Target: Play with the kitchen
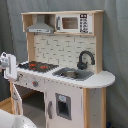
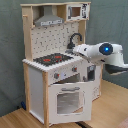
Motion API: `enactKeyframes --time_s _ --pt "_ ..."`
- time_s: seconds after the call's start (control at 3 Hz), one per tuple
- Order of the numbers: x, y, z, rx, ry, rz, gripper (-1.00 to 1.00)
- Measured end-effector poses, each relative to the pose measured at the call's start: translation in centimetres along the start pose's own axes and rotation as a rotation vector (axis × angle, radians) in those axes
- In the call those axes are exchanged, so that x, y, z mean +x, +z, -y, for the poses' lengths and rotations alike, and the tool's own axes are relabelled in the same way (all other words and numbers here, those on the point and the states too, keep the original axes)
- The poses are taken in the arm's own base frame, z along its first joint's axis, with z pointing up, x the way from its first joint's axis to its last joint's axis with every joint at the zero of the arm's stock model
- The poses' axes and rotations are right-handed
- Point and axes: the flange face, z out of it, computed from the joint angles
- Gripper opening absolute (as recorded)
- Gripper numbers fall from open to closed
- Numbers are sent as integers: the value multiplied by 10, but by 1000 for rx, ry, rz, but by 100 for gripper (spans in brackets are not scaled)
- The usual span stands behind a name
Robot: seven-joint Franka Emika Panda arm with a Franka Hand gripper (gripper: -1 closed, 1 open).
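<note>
Our arm [image 2: 102, 54] reaches in from the second exterior view's right toward the kitchen [image 2: 57, 75]; gripper state we cannot tell. Pushing blindly could tip the faucet [image 1: 84, 59].

The kitchen [image 1: 65, 75] [image 2: 57, 75] stands upright: white body, light-wood frame. Black stovetop with red rings sits beside a silver sink with black faucet. Grey hood and microwave sit above. In the second exterior view, the oven door hangs ajar.
</note>
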Motion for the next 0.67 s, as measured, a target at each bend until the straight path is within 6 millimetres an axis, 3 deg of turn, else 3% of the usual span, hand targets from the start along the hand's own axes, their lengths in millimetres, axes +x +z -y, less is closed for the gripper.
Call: enactKeyframes --time_s 0.67 --pt "-10 22 11 228 -42 16 100"
